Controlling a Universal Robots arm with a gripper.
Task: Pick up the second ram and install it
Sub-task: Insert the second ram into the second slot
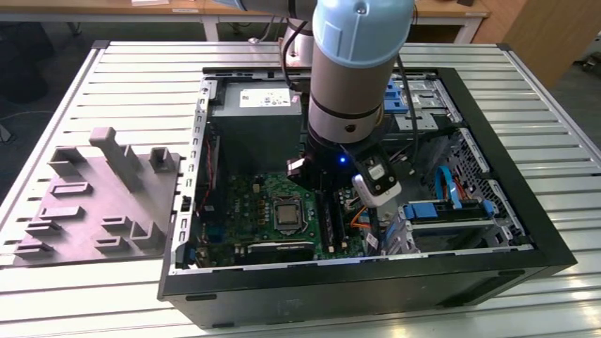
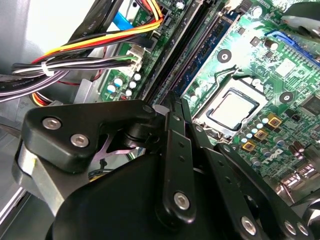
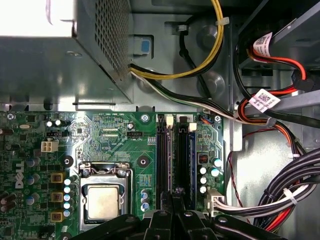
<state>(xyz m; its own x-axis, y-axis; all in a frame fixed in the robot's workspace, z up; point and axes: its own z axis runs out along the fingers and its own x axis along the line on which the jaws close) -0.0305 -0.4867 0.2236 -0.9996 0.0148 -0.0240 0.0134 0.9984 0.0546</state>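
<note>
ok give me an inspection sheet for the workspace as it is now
surface: slatted metal table, with the open pc case on it
job's things: ram cannot be told apart from the slots on the motherboard
clutter: grey tray on the table, on the exterior view's left of the case
grippers: gripper low inside the case, right over the slots
cables: yellow and black leads and a tied bundle beside the motherboard
surroundings: wooden desk beyond the table
</note>
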